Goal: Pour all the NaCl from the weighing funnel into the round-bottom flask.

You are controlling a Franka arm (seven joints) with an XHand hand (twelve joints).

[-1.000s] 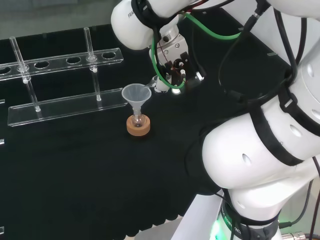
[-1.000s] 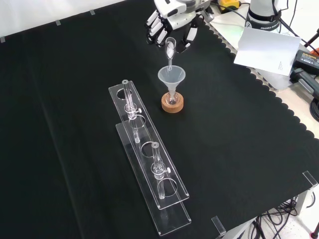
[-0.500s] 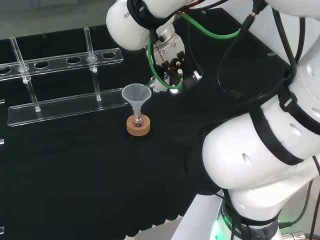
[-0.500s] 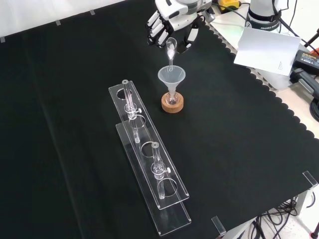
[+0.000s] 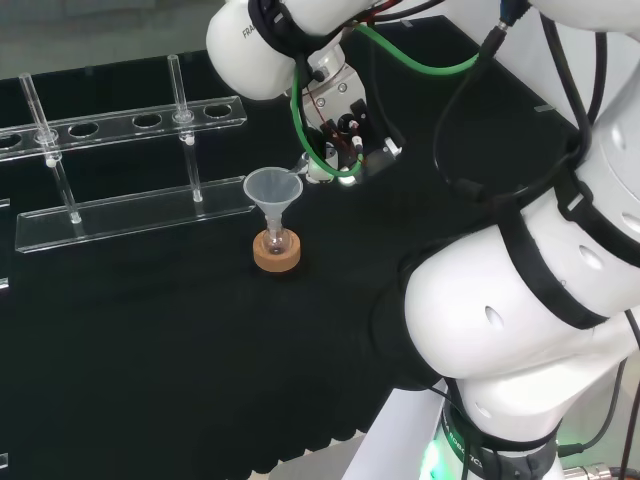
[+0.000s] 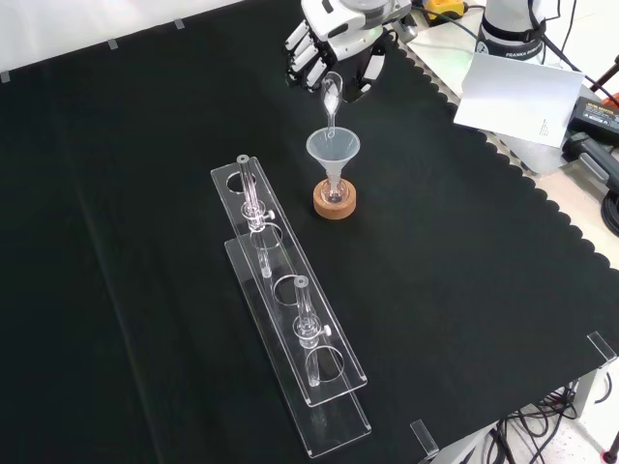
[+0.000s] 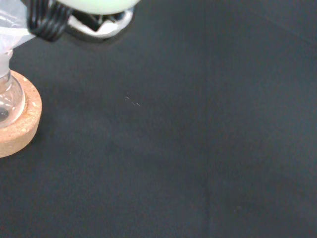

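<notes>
A small round-bottom flask (image 6: 335,192) sits on a cork ring (image 6: 335,203) with a clear plastic funnel (image 6: 333,150) in its neck. In the head view the funnel (image 5: 272,189), flask (image 5: 276,241) and cork ring (image 5: 277,255) stand mid-cloth. My hand (image 6: 334,48) hangs above and behind the funnel, fingers curled on a clear weighing funnel (image 6: 331,97) that is tilted steeply, spout down into the funnel's mouth. White powder shows inside it. The head view shows my hand (image 5: 342,135) just right of the funnel's rim. In the wrist view the cork ring (image 7: 17,124) and flask (image 7: 7,99) are close.
One long clear acrylic test-tube rack lies in front of the flask in the front view, its two plates joined by two upright tubes. In the head view the rack lies left of the funnel. Papers and cables (image 6: 527,92) lie beyond the cloth's right edge.
The hand has turned and shifted slightly left in the head view, tipping the weighing funnel a bit more over the funnel. The flask and rack have not moved.
</notes>
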